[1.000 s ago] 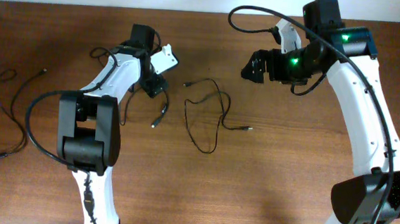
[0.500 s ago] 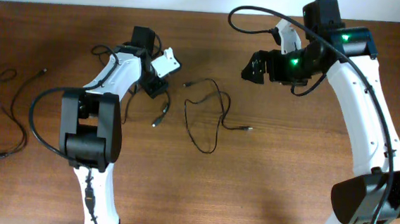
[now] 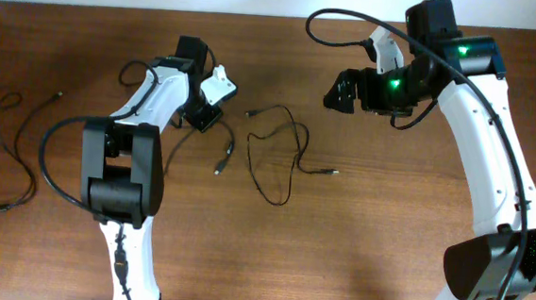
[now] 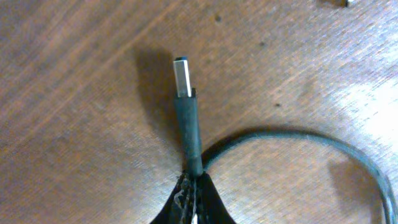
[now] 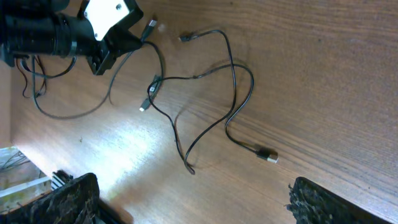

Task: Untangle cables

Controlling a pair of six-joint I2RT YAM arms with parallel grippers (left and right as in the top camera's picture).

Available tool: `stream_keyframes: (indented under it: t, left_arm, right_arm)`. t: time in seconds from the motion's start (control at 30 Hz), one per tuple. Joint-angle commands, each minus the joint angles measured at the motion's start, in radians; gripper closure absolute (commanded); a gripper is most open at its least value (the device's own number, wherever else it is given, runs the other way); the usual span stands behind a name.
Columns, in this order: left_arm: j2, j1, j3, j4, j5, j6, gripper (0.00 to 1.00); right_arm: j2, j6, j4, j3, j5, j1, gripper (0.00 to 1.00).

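Near the bottom edge of the left wrist view, my left gripper is shut on a dark cable just behind its silvery plug, which lies on the wood; the cord curves off to the right. From overhead, the left gripper sits left of centre and this cable's free end trails below it. A second thin cable lies looped at the table's middle, also visible in the right wrist view. My right gripper hangs open above the table, right of that loop, with nothing between its fingers.
A third thin cable lies spread out at the far left of the wooden table. The left arm's base stands at the near left and the right arm's base at the near right.
My left gripper has shut on the cable behind its plug. The trailing plug end below it slid a little to the right. The right arm has not moved.
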Motion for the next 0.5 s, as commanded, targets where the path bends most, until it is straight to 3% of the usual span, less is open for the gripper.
stream_keyframes:
  t: [0.0, 0.13, 0.27, 0.33, 0.4, 0.43, 0.47]
  left_arm:
    - [0.056, -0.005, 0.066, -0.081, 0.022, -0.077, 1.0]
    - [0.055, -0.005, 0.238, -0.209, 0.015, -0.097, 1.0]
    - [0.055, -0.005, 0.334, -0.251, -0.165, -0.298, 1.0]
    - [0.055, -0.005, 0.337, -0.261, -0.161, -0.3, 1.0]
    - [0.055, -0.013, 0.335, -0.33, -0.063, -0.234, 1.0]
    - [0.055, -0.022, 0.325, -0.384, 0.034, -0.113, 1.0]
    - [0.055, -0.028, 0.311, -0.395, 0.071, -0.069, 1.0]
  right_arm:
    - [-0.004, -0.011, 0.0, -0.001, 0.01, 0.006, 0.01]
    - [-0.004, -0.011, 0.0, -0.001, 0.01, 0.006, 0.01]
    - [-0.004, -0.011, -0.007, -0.001, 0.036, 0.006, 0.01]
    - [-0.004, -0.011, -0.007, -0.001, 0.036, 0.006, 0.01]
    - [-0.004, -0.011, -0.007, -0.001, 0.036, 0.006, 0.01]
    - [-0.004, -0.011, -0.006, -0.001, 0.036, 0.006, 0.01]
    - [-0.004, -0.011, -0.004, -0.001, 0.036, 0.006, 0.01]
